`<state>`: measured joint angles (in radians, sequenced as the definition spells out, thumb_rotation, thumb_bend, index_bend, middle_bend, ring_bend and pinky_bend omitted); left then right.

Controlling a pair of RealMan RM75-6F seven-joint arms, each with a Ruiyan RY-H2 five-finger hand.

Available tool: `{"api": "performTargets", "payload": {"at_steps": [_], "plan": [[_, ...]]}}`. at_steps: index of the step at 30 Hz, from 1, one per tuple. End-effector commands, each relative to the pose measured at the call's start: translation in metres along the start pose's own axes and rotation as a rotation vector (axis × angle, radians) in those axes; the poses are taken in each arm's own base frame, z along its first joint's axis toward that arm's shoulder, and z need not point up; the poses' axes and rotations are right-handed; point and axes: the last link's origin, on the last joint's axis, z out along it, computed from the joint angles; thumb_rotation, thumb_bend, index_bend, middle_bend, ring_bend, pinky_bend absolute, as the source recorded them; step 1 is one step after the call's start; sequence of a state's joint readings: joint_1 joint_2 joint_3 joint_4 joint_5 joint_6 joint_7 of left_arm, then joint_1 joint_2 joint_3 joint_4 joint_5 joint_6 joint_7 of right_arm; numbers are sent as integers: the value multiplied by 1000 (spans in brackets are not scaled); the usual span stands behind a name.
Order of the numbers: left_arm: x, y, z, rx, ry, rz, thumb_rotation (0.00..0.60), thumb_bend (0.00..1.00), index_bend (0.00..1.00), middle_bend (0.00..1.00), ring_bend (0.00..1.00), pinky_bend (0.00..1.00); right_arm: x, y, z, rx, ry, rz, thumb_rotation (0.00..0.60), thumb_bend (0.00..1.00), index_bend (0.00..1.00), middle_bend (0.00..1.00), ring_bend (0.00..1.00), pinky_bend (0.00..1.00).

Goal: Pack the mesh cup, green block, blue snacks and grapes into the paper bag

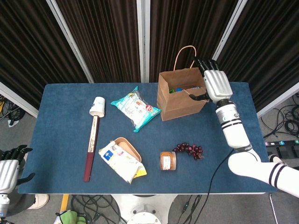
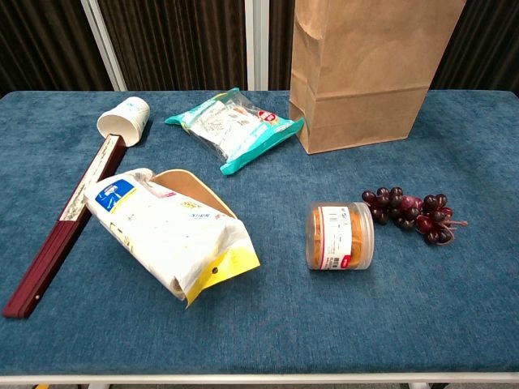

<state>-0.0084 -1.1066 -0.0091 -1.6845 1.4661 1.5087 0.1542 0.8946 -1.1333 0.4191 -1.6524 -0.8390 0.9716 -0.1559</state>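
The brown paper bag (image 1: 180, 101) stands upright at the back right of the blue table; the chest view shows its front (image 2: 365, 73). A bit of green (image 1: 174, 90) and a bit of blue (image 1: 196, 87) show inside its mouth. My right hand (image 1: 216, 84) hovers by the bag's right rim, fingers spread, thumb near the rim, holding nothing. The dark grapes (image 1: 189, 150) lie on the table in front of the bag, also in the chest view (image 2: 413, 212). My left hand (image 1: 8, 168) hangs open off the table's left front corner. No mesh cup shows.
An orange jar (image 2: 340, 235) lies left of the grapes. A teal snack pack (image 1: 135, 107), a tipped paper cup (image 1: 97, 106), a long dark folded fan (image 1: 91, 149) and a white bag on a wooden bowl (image 1: 122, 158) lie on the left half.
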Motion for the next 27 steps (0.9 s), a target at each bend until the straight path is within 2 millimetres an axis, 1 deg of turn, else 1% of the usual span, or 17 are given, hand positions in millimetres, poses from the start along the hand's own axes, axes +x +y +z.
{"api": "performTargets", "payload": {"at_steps": [1, 2, 4, 6, 9, 12, 14, 17, 20, 23, 27], "plan": [[0, 1, 0, -2, 0, 0, 600, 51, 311, 298, 258, 239, 18, -1, -60, 188, 19, 86, 600, 0, 0, 193, 20, 163], [0, 1, 0, -3, -1, 1, 600, 51, 311, 298, 258, 239, 18, 0, -70, 217, 26, 96, 600, 0, 0, 213, 43, 211], [0, 1, 1, -8, -2, 3, 600, 50, 311, 298, 258, 239, 16, 7, -91, 270, 10, 118, 600, 0, 0, 245, 82, 270], [1, 3, 2, -15, 3, 5, 600, 50, 311, 298, 258, 239, 13, 14, -109, 304, -29, 113, 600, 0, 2, 272, 108, 308], [3, 5, 4, -25, 10, 8, 600, 51, 311, 298, 258, 238, 7, 25, -129, 335, -102, 81, 600, 0, 11, 294, 128, 333], [5, 7, 5, -31, 15, 10, 600, 50, 311, 298, 258, 239, -2, 37, -142, 345, -165, 30, 600, 6, 13, 297, 129, 334], [5, 7, 4, -31, 15, 12, 600, 51, 310, 298, 258, 239, -10, 42, -146, 339, -216, -2, 600, 11, 15, 298, 129, 334], [5, 7, 3, -28, 15, 11, 600, 51, 311, 298, 258, 239, -27, 49, -150, 321, -303, -63, 600, 12, 31, 309, 143, 334], [5, 6, 2, -24, 12, 8, 600, 51, 311, 298, 258, 238, -51, 55, -150, 297, -388, -125, 600, 13, 38, 313, 159, 336], [3, 6, 1, -23, 11, 7, 600, 50, 311, 298, 258, 239, -79, 61, -146, 263, -453, -212, 600, 13, 39, 284, 155, 337], [2, 5, 0, -22, 8, 3, 600, 50, 311, 298, 258, 239, -121, 66, -135, 219, -488, -315, 600, 12, 57, 246, 146, 337]]}}
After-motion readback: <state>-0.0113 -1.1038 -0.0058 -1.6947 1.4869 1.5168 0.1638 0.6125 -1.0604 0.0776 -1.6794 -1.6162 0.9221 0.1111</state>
